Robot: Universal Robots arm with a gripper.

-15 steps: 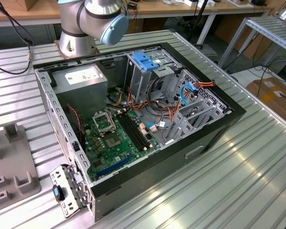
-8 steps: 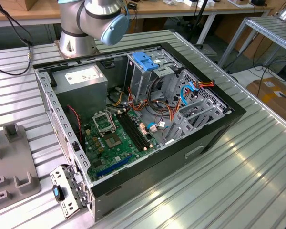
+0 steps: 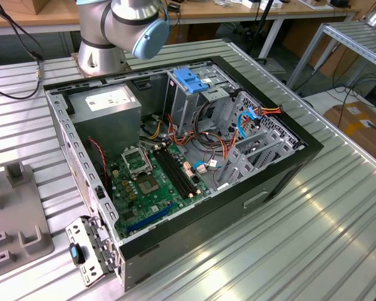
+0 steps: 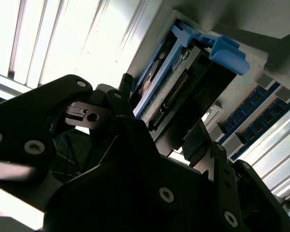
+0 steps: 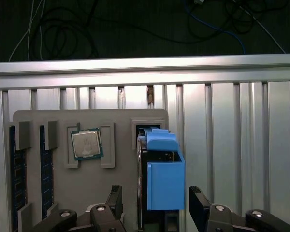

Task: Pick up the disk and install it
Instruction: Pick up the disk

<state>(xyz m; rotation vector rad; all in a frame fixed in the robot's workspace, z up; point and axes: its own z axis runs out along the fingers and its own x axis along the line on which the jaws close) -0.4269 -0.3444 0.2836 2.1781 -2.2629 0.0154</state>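
The disk [image 5: 165, 186] stands on edge in a slot of the grey parts tray [image 5: 87, 193], with its blue plastic side rail facing the first wrist view. My gripper [image 5: 154, 203] is open and straddles it, one black finger [image 5: 115, 197] on each side with small gaps to the disk. In the second wrist view the disk [image 4: 169, 92] shows its metal body and connector edge between the black fingers [image 4: 123, 89], with the blue rail end sticking out past them. The open computer case [image 3: 175, 144] lies on the table in the exterior view.
The tray also holds a processor chip [image 5: 87, 143] and memory sticks [image 5: 17, 179]. The case contains a grey power-supply box [image 3: 106, 103], a green motherboard [image 3: 150, 182], loose cables and a drive cage with a light-blue latch [image 3: 191, 79]. The arm's base [image 3: 122, 25] stands behind the case.
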